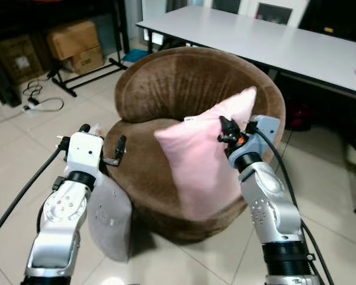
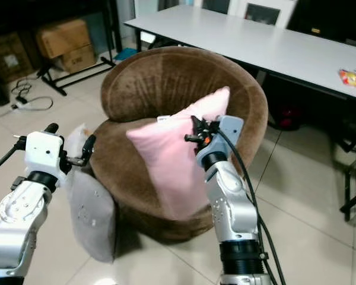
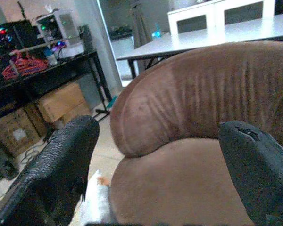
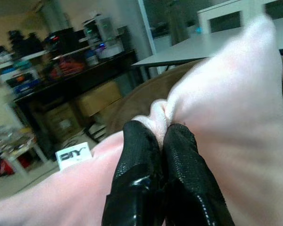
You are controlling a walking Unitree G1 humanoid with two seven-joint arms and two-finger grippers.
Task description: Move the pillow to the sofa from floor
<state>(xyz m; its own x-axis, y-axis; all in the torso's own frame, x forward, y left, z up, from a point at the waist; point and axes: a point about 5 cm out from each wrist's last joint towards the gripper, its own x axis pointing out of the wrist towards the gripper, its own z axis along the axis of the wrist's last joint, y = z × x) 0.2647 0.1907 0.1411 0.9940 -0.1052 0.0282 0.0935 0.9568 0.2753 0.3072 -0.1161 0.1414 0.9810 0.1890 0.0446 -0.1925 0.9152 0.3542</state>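
Pink pillow (image 1: 204,160): off floor, hanging tilted from right end effector over seat of brown sofa (image 1: 166,83), not yet resting on it.
Right end effector (image 1: 225,132): fingers pressed together, pinching fold of fabric at pillow's upper edge.
Left end effector (image 1: 101,145): fingers spread, holding nothing, just beside sofa's left flank.
Grey pillow (image 1: 110,219): on floor, leaning against sofa base.
White table (image 1: 273,41): behind sofa.
Progress: transfer judged nearly complete; remaining, lower pillow onto seat, release grip, withdraw arm.

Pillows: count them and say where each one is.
2. The pink pillow is over the brown sofa, pinched by the right gripper. The grey pillow stands on the floor against the sofa's side. Others may be hidden.
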